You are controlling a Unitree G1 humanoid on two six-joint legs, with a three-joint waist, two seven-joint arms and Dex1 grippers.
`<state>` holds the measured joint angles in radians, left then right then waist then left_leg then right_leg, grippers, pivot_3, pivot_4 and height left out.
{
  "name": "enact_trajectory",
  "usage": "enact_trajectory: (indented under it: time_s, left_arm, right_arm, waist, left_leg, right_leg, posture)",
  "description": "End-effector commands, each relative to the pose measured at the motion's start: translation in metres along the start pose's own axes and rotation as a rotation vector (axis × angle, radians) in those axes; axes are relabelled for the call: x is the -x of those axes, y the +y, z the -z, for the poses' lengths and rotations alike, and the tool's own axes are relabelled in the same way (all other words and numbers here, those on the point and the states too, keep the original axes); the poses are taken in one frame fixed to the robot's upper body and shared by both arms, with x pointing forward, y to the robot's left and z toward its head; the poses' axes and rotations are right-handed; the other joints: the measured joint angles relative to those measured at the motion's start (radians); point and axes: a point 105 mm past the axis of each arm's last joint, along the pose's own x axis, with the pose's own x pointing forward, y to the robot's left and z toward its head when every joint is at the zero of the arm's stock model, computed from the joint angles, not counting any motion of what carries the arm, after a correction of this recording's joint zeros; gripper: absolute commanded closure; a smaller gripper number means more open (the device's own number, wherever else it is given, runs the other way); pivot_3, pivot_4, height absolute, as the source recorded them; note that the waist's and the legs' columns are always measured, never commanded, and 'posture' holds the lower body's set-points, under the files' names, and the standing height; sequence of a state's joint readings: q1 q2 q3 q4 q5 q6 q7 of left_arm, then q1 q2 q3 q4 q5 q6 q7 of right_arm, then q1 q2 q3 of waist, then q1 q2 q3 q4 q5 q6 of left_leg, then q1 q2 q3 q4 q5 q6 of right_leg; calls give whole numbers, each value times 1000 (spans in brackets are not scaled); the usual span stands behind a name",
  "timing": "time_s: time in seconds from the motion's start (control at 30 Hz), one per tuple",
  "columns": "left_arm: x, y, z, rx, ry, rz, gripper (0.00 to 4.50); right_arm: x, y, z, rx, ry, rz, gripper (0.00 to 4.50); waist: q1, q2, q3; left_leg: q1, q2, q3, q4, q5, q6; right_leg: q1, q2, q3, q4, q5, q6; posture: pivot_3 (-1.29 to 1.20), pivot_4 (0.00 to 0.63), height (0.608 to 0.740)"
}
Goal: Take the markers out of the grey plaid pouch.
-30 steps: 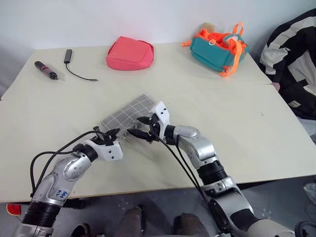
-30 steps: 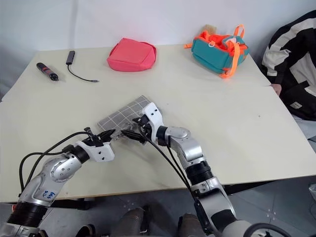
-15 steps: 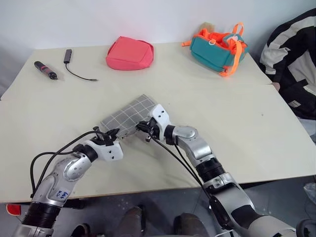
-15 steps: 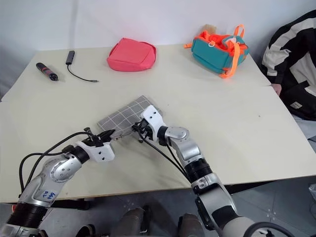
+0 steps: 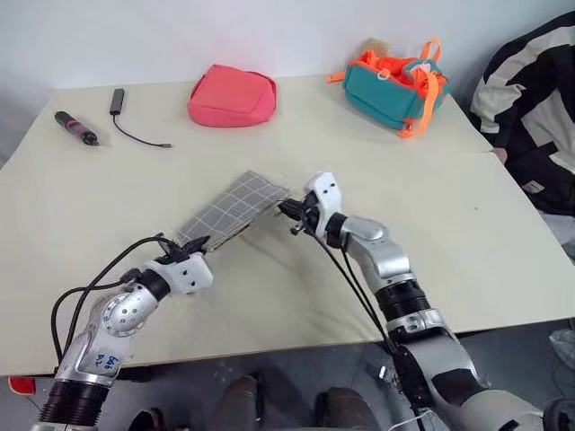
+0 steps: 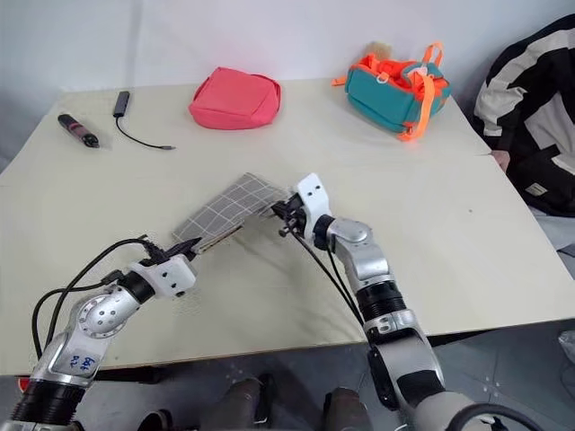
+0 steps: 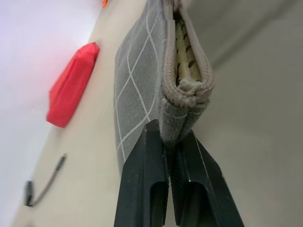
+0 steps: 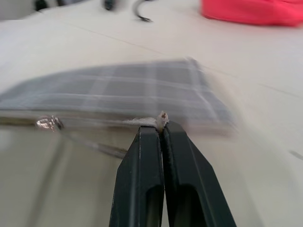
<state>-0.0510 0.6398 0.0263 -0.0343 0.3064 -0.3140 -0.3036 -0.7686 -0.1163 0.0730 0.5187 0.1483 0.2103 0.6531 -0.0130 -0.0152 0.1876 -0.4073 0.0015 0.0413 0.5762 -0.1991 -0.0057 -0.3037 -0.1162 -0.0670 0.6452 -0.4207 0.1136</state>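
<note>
The grey plaid pouch (image 5: 232, 206) lies slanted at the middle of the table, its zip edge turned toward me. My left gripper (image 5: 196, 242) is shut on the pouch's near end; in the left wrist view its fingers (image 7: 147, 179) pinch the fabric below the parted zip. My right gripper (image 5: 289, 211) is shut on the frayed end of the zip tape at the pouch's far corner. The markers are hidden inside the pouch.
At the back of the table (image 5: 467, 233) lie a pink-red pouch (image 5: 232, 96) and a teal-and-orange bag (image 5: 393, 85). At the back left are a dark pen-like tool (image 5: 76, 127) and a black cable (image 5: 130, 126). A person in a black and white jacket (image 5: 530, 108) is at the right.
My right gripper went from open to shut at the pouch's zip edge and then slid along it toward the far corner. The left gripper kept its hold on the near end.
</note>
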Motion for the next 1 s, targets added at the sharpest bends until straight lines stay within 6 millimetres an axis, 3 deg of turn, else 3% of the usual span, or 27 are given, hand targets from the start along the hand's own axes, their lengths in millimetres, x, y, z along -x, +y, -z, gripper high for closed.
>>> enact_trajectory:
  time_s: [0.03, 0.2, 0.27, 0.5, 0.6, 0.77, 1.0]
  left_arm:
    - [11, -12, -1, 22, -23, 71, 4500]
    - [23, -5, 2, 39, -37, 75, 4500]
    - [27, -2, 6, 37, -28, 73, 4500]
    - [25, -2, 10, 85, -24, 54, 4500]
    - [22, -1, 3, 165, -55, 49, 4500]
    - [18, 4, -3, 193, -75, 63, 4500]
    - [17, 4, -4, 198, -81, 92, 4500]
  right_arm:
    - [15, -42, -16, 36, -47, 153, 4467]
    - [35, -83, -12, 85, 0, 281, 4467]
    - [40, -91, -14, 87, -6, 297, 4467]
    - [40, -86, -12, 110, 2, 239, 4467]
    - [42, -73, -15, 85, -16, 123, 4467]
    - [62, -58, -19, 174, 44, -55, 2840]
    - [88, -85, -40, 300, 62, 31, 2840]
  waist:
    - [-8, 0, 0]
    - [-17, 0, 0]
    - [-22, -1, 1]
    - [-22, -1, 1]
    - [-20, -1, 1]
    - [-15, -1, 1]
    - [-15, -2, 1]
  left_leg:
    - [0, 0, 1, 0, 0, 0]
    - [-1, 1, 2, 1, 0, 1]
    - [0, 3, 4, 1, 0, 1]
    - [0, 9, 11, 2, 0, 0]
    - [0, 9, 11, 2, -1, 0]
    - [-1, 9, 11, 3, -2, 1]
    - [0, 10, 12, 5, -3, 1]
  right_leg:
    - [0, 0, -1, 0, 0, 0]
    - [0, 0, -1, -2, 0, 0]
    - [0, 0, -2, -2, 0, 0]
    - [-1, 1, -7, -2, 0, 0]
    - [-1, 1, -7, -2, 0, 0]
    - [0, 1, -7, -2, 0, 0]
    - [0, 1, -7, -6, 0, 0]
  posture:
    - [0, 150, 740]
    - [0, 150, 740]
    - [0, 150, 740]
    - [0, 150, 740]
    - [0, 150, 740]
    - [0, 150, 740]
    - [0, 150, 740]
